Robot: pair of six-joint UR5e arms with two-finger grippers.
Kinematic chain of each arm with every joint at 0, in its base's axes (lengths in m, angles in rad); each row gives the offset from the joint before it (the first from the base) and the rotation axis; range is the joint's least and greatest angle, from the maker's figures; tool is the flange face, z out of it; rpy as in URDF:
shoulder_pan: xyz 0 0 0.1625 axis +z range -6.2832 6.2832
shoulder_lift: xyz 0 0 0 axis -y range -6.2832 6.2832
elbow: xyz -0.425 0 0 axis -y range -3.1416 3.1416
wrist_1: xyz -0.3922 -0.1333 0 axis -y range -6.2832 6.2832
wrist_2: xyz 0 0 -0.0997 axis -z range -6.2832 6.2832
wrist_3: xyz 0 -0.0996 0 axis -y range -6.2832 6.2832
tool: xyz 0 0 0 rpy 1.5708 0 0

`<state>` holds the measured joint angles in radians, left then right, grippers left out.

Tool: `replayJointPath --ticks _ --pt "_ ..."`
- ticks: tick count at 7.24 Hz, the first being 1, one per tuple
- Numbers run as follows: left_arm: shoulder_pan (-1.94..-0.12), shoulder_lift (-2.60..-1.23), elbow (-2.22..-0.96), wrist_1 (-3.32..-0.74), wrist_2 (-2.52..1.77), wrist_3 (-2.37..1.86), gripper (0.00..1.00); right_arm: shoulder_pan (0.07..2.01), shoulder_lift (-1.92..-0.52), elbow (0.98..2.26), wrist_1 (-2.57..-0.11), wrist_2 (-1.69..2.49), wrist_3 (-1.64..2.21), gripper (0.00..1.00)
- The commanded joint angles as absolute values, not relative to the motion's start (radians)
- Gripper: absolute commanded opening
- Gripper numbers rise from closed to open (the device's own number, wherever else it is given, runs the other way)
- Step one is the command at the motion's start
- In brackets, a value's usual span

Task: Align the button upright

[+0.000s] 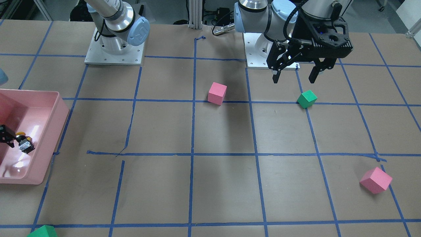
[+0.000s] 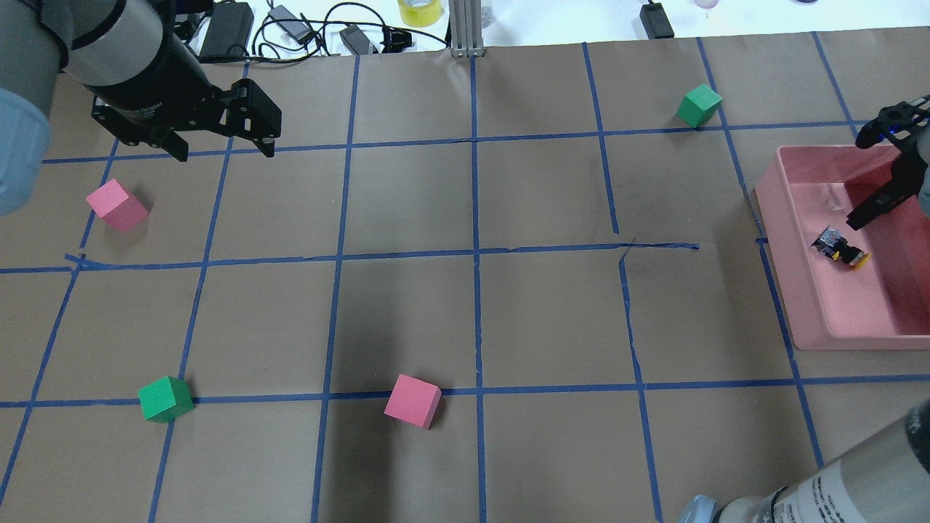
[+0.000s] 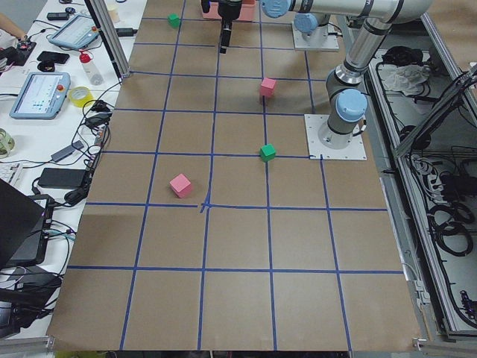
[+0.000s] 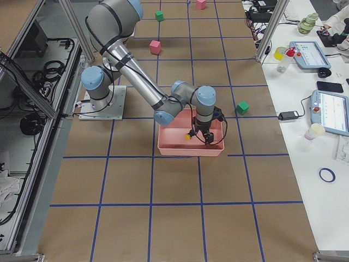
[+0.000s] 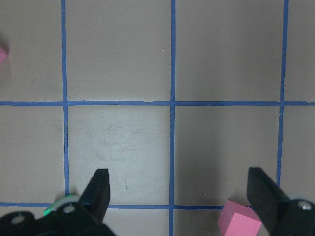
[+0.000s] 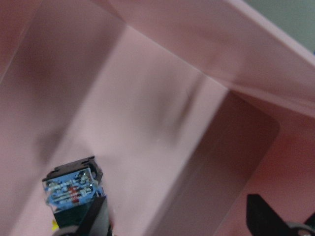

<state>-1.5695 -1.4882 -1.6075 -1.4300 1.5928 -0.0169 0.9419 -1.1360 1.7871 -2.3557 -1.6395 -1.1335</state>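
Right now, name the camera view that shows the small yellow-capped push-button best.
Overhead exterior: the yellow-capped black button lies tipped over in the pink tray, unobstructed. Front-facing shows it edge-on, right wrist only its body, side views barely.

Lighting even, bright, from overhead. Broad soft shadows cross the table (image 1: 223, 184) mid-grid in the front and overhead views. Glare patch on the bin (image 1: 61, 108) floor next to the button (image 1: 25, 144) in the front view. Right wrist view soft and blurred except for the button's sharp body; the bin walls read as smeared pink, with a dark shadow in one corner. Left wrist view sharp on the tape lines, fingers (image 5: 101, 189) dark and slightly soft. Side views show mild wide-angle bending at edges.
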Motion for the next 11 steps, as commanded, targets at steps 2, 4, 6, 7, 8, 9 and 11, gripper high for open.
replayJointPath --ticks 2,4,6,7,8,9,11 --pt "-1.571 -1.489 -1.608 -1.425 1.592 -0.017 1.00 0.943 -1.149 1.789 -2.358 -1.634 -0.971 1.00" --pt "-1.571 -1.489 -1.608 -1.425 1.592 -0.017 1.00 0.977 -1.150 1.789 -2.356 -1.623 -0.966 1.00" --pt "-1.571 -1.489 -1.608 -1.425 1.594 -0.017 1.00 1.028 -1.151 1.789 -2.356 -1.624 -0.976 1.00" --pt "-1.571 -1.489 -1.608 -1.425 1.594 -0.017 1.00 1.028 -1.149 1.787 -2.358 -1.626 -0.976 1.00" --pt "-1.571 -1.488 -1.608 -1.425 1.595 -0.017 1.00 1.028 -1.143 1.786 -2.362 -1.640 -0.944 1.00" --pt "-1.571 -1.486 -1.606 -1.425 1.595 -0.017 1.00 1.026 -1.144 1.789 -2.359 -1.652 -0.773 1.00" --pt "-1.571 -1.486 -1.608 -1.425 1.595 -0.017 1.00 1.028 -1.140 1.790 -2.355 -1.686 -0.678 1.00"
